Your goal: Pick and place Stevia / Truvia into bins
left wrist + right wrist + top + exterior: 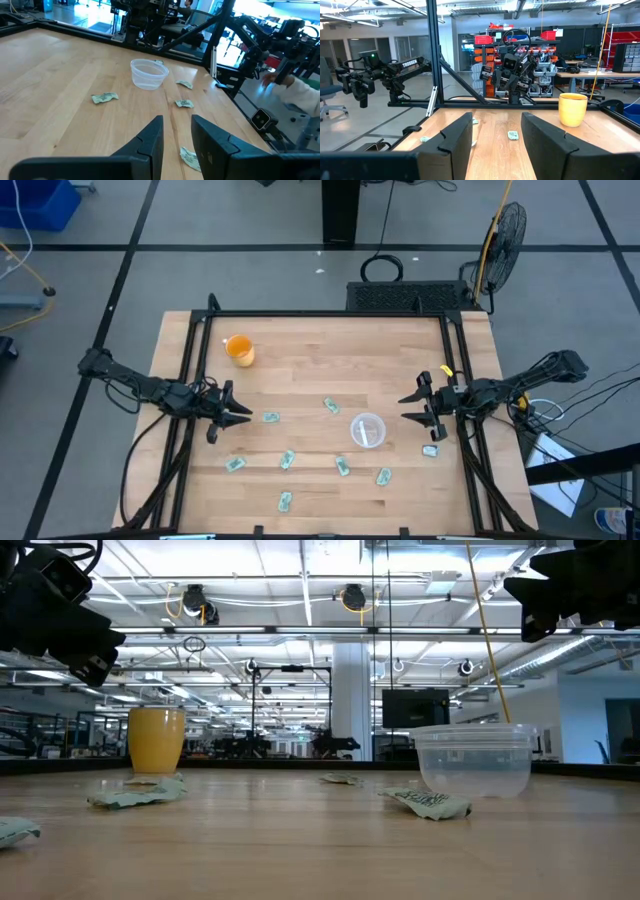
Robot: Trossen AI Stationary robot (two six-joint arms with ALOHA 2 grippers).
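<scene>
Several green-and-white sachets lie flat on the wooden table, among them one close to my left gripper, one mid-table and one below my right gripper. The clear cup stands upright right of centre; it also shows in the left wrist view and the low view. My left gripper hovers open and empty at the left, above the table. My right gripper hovers open and empty at the right, just right of the clear cup.
An orange cup stands at the far left of the table. A black frame runs along the table's far edge and sides. More sachets lie scattered toward the near edge. Bare wood lies between the two grippers at the far middle.
</scene>
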